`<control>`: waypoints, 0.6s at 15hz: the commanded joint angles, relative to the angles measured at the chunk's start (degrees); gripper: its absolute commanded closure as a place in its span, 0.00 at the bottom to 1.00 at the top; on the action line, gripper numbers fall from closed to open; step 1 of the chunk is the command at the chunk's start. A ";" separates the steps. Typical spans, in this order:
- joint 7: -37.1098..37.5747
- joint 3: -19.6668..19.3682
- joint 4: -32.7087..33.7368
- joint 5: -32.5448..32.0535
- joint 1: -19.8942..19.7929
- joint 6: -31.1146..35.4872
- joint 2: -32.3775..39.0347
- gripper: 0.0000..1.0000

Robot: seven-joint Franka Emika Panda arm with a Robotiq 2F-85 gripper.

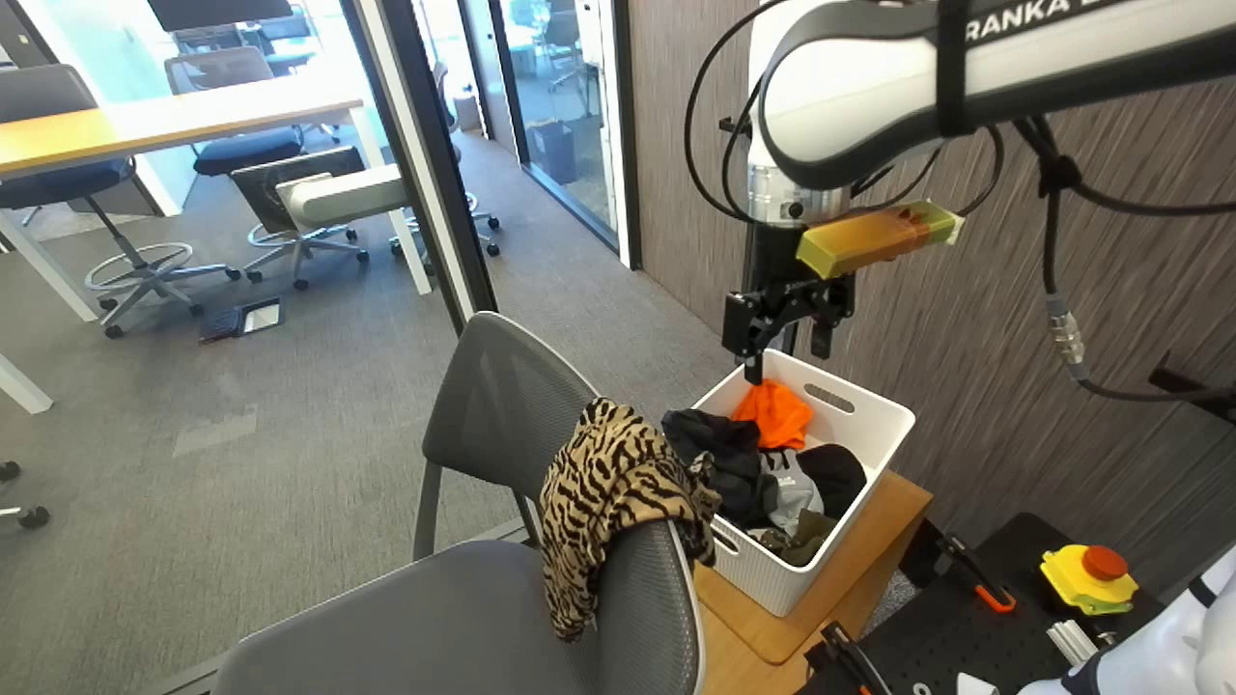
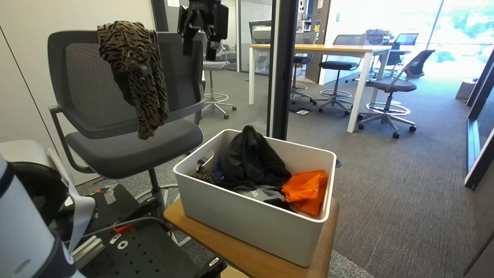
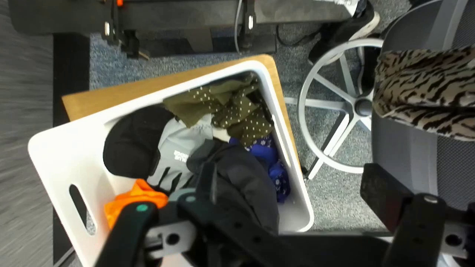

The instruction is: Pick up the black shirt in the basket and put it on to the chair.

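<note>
The black shirt lies bunched in the white basket. It shows in both exterior views (image 1: 715,458) (image 2: 252,160) and in the wrist view (image 3: 245,178), where a gripper finger hides part of it. The basket (image 1: 886,430) (image 2: 247,226) (image 3: 55,150) stands on a wooden surface. The grey chair (image 1: 415,618) (image 2: 87,87) (image 3: 399,159) stands beside the basket, with a tiger-striped garment (image 1: 618,483) (image 2: 133,58) (image 3: 426,89) over its backrest. My gripper (image 1: 787,359) (image 2: 200,52) (image 3: 295,189) is open and empty, above the basket and apart from the clothes.
An orange cloth (image 1: 775,415) (image 2: 307,189), a grey garment (image 3: 182,144), another black item (image 3: 131,142) and dotted olive cloth (image 3: 241,115) share the basket. A wall (image 1: 927,319) stands behind the arm. A black perforated board (image 2: 146,247) is near the robot base.
</note>
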 commanded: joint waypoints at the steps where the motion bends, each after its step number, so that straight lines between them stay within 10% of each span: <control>1: -6.72 -1.58 -7.39 -1.20 0.07 15.47 0.47 0.00; 9: -29.06 -6.57 -8.94 -1.82 0.72 41.86 18.03 0.00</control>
